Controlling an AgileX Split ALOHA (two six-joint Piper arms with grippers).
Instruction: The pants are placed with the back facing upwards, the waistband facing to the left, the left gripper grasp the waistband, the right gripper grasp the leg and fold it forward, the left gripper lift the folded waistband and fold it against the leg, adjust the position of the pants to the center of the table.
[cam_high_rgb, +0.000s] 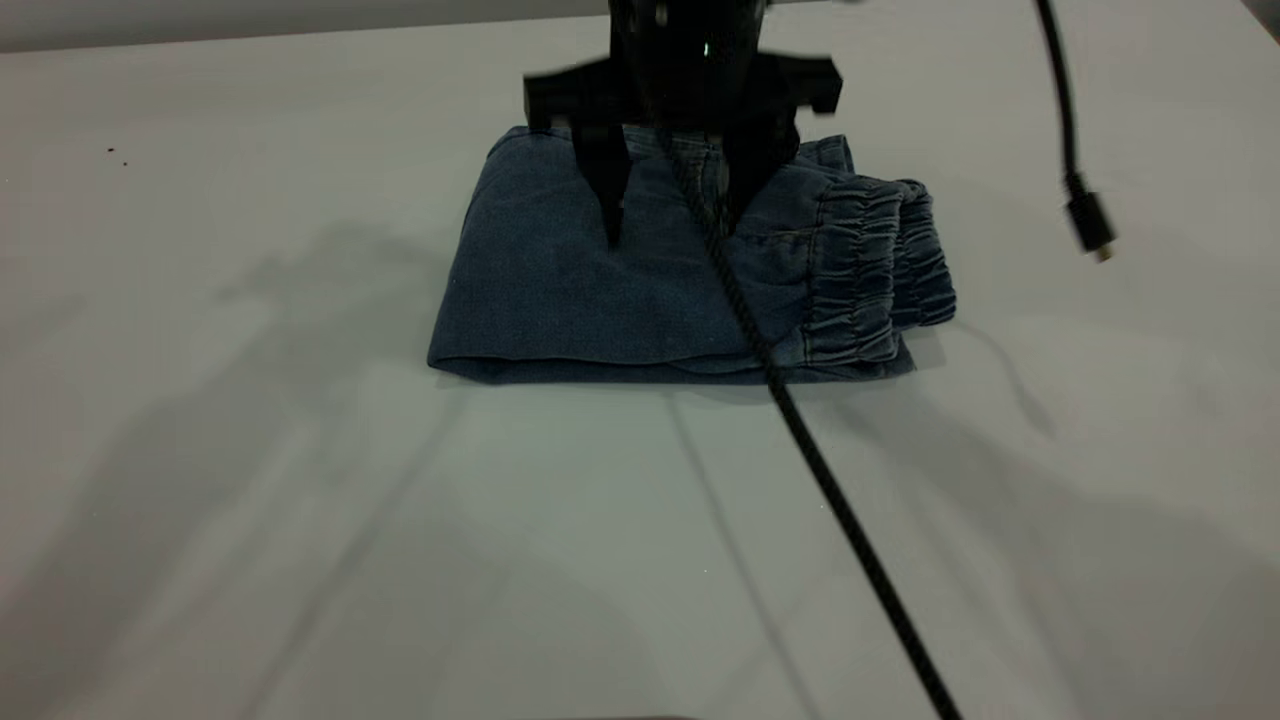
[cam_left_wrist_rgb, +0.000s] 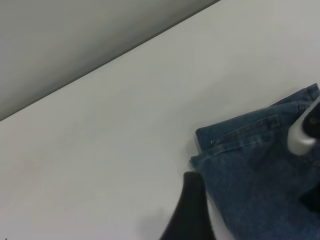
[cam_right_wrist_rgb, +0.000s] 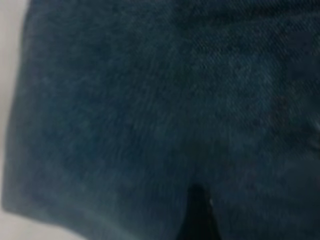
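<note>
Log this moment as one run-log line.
pants: folded on table | waistband: exterior right end | right hand: open, over pants | left hand: raised high above table

A loose black cable's plug (cam_high_rgb: 1090, 222) dangles at far right.

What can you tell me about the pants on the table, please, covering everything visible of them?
The pants are blue denim, folded into a compact, roughly rectangular bundle lying flat on the white table. The gathered, ruched waistband lies at the exterior view's right end; a smooth folded edge runs along the near side. Stitched seams show near the waistband. A black gripper with open fingers hangs over the bundle's middle, tips at the cloth, and a dark cable crosses it.
</note>
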